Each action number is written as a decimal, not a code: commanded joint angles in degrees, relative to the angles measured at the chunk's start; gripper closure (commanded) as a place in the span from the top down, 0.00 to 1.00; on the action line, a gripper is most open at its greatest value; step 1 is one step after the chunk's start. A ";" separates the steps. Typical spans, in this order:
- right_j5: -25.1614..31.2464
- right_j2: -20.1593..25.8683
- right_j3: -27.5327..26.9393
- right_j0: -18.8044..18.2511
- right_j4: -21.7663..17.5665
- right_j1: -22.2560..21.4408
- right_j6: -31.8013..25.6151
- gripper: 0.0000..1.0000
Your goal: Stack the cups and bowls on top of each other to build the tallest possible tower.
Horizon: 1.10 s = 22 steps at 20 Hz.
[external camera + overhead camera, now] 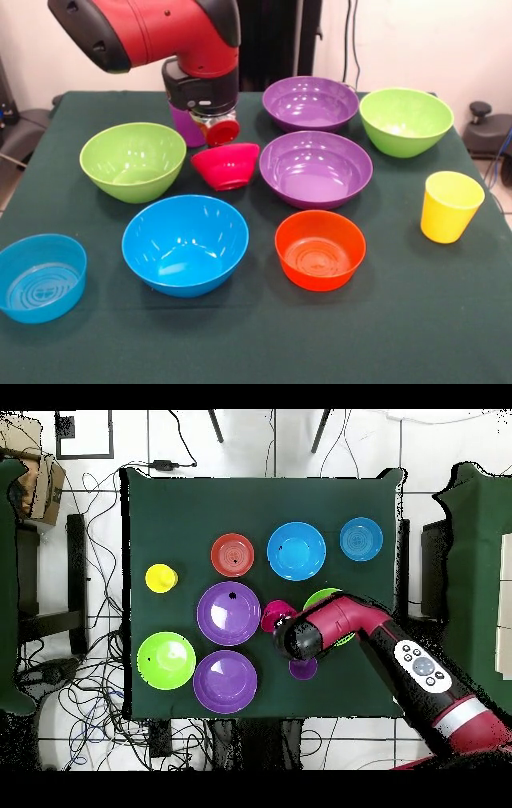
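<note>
Arm (160, 32) above the red-pink bowl (226, 165); no writing readable.
Purple cup (303, 668) shows behind it; gripper (218, 128) grip cannot be told.

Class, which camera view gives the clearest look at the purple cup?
Neither is ideal, but the front view is slightly better: a good part of the purple cup shows behind the arm. In the overhead view only part of it shows beside the arm.

Eight bowls on the surface (400, 320), two lime green (133, 160) (406, 120), two wide purple (315, 169) (310, 102), one large blue (185, 244), one small translucent blue (40, 277), one red-pink (226, 165), one orange (320, 250), two cups, one yellow (450, 206), one purple (186, 126)
</note>
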 commanded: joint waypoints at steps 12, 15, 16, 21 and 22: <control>-1.54 -0.01 4.89 3.65 4.55 -12.68 -1.97 1.00; -0.88 0.58 5.16 3.84 6.86 -14.36 -3.43 1.00; -0.74 0.93 5.40 3.74 7.66 -14.79 -3.90 1.00; -0.04 1.17 6.19 4.25 9.82 -16.80 -5.07 1.00; -0.24 1.28 6.50 4.44 10.06 -17.16 -4.96 1.00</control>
